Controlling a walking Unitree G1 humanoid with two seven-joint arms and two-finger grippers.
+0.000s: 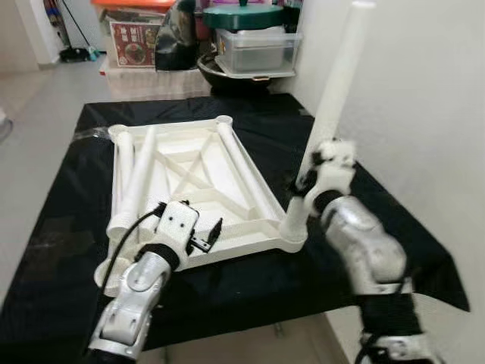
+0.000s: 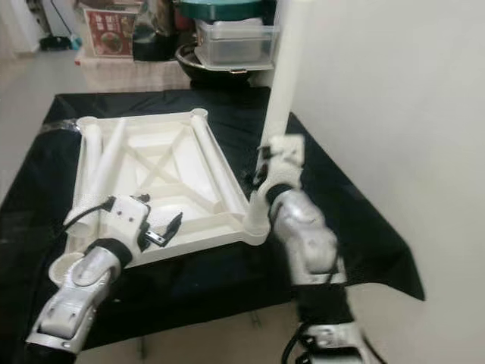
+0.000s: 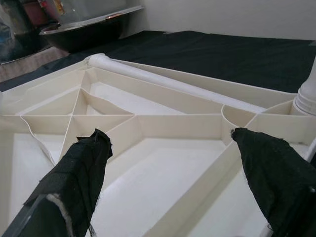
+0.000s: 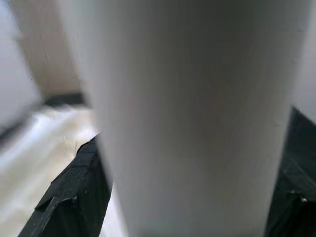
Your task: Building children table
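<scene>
A white children's table top (image 1: pixel 189 178) lies upside down on the black-covered table (image 1: pixel 61 227), its ribbed underside up. One white table leg (image 1: pixel 333 98) stands nearly upright in the near right corner socket (image 1: pixel 294 227), leaning slightly right. My right gripper (image 1: pixel 307 182) is shut on its lower part; in the right wrist view the leg (image 4: pixel 197 118) sits between the black fingers (image 4: pixel 74 192). My left gripper (image 1: pixel 208 235) hangs open just over the top's near edge, with nothing between its fingers (image 3: pixel 84 168). Loose legs lie inside the top, at its left (image 1: pixel 136 182) and along its right side (image 1: pixel 242 163).
A white wall (image 1: pixel 424 114) runs close along the right of the table. Behind the far edge stand a clear lidded box (image 1: pixel 258 49), a dark pan and a printed carton (image 1: pixel 132 38). Tiled floor (image 1: pixel 38 98) lies to the left. The cloth hangs over the near edge.
</scene>
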